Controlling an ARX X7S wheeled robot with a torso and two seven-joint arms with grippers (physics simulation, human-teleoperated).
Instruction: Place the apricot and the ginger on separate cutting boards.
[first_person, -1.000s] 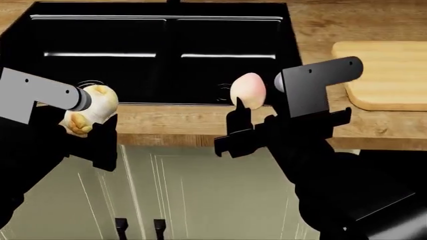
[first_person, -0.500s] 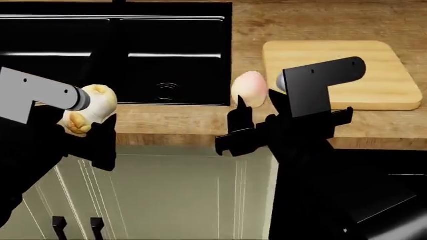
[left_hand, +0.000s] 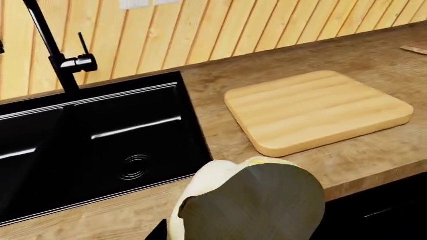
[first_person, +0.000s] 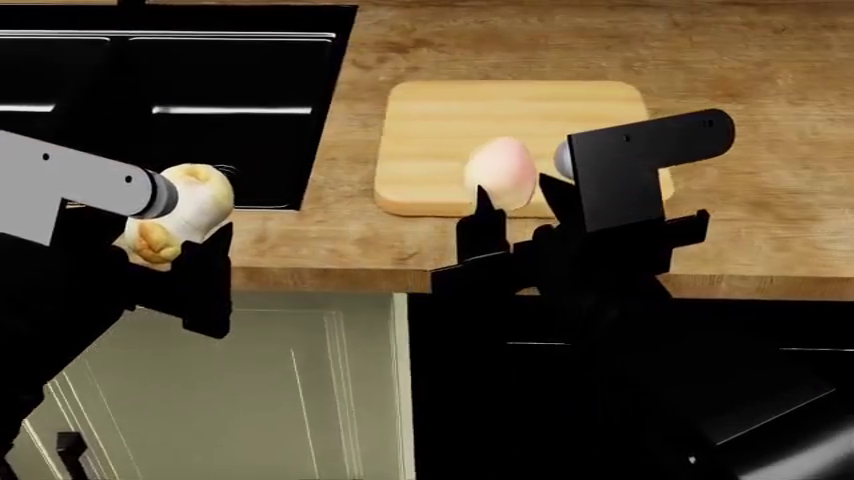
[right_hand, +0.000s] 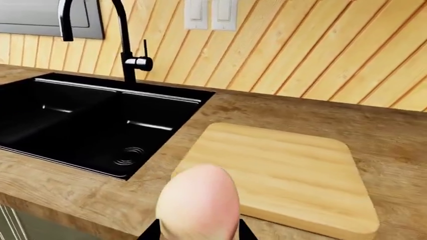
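Two items are held and neither is placed yet, so both placements remain to be done. Nearest, the left gripper (first_person: 180, 240) is closed around the ginger (first_person: 180, 215), a lumpy cream root with tan knobs, held in front of the counter edge. The right gripper (first_person: 501, 225) clamps the apricot (first_person: 501, 172), smooth, egg-shaped and blushed pink, at the near edge of the light cutting board (first_person: 521, 115). That board is thick pale wood with rounded corners and lies bare on the grainy wooden counter (first_person: 747, 60). Beside it sits the glossy black sink (first_person: 174, 70), with a black faucet (right_hand: 123, 35) and plank wall behind; only a corner of the second, dark board is in view
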